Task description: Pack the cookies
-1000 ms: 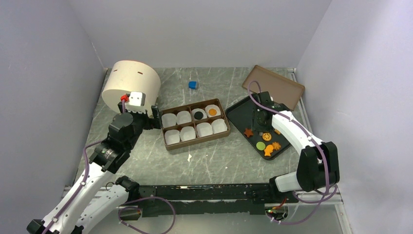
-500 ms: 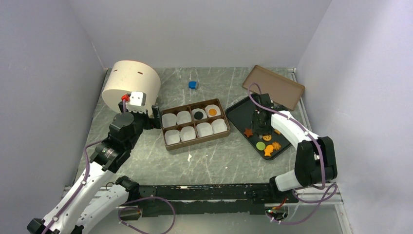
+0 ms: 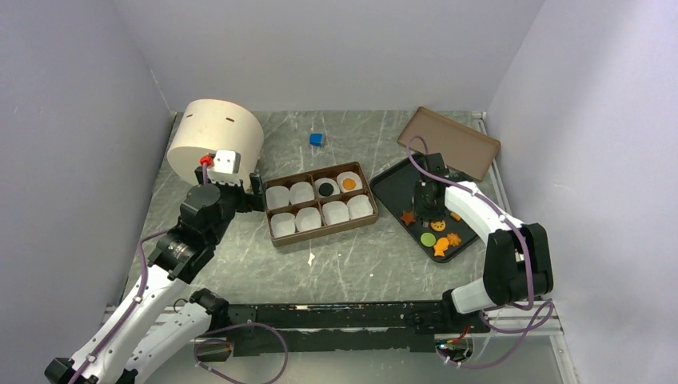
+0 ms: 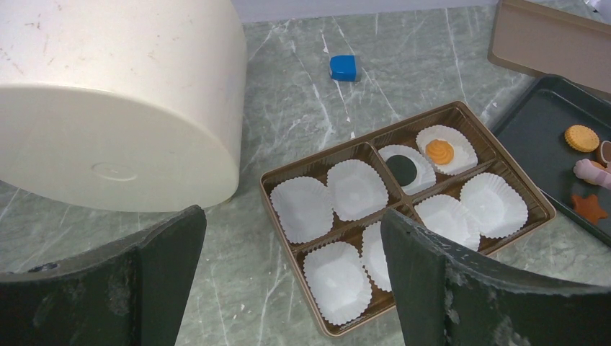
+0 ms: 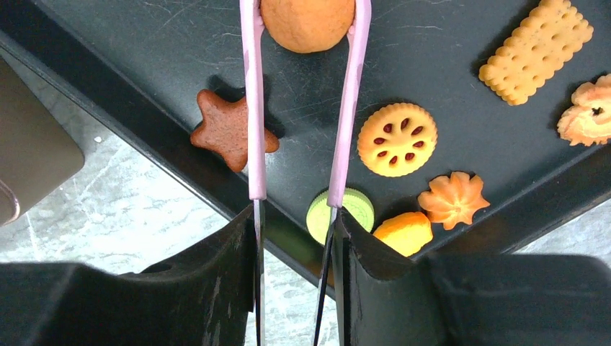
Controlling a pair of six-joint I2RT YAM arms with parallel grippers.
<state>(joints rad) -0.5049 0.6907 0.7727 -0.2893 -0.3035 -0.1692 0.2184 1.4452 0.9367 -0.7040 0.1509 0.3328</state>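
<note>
Here, right tool (image 5: 294, 216) tight on tongs (image 5: 252, 108), their cookie (image 5: 308, 21) half cropped; left tool (image 4: 292, 238) agape.

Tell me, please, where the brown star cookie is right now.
Seen from the top camera, the brown star cookie lies on the black tray at the right, near the tray's left edge, just left of the pink tongs.

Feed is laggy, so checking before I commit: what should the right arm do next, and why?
Probably finish squeezing, then lift straight up: the right end effector clamps the pink tongs, whose tips flank the round tan cookie on the black tray, and the brown box has empty paper cups.
</note>
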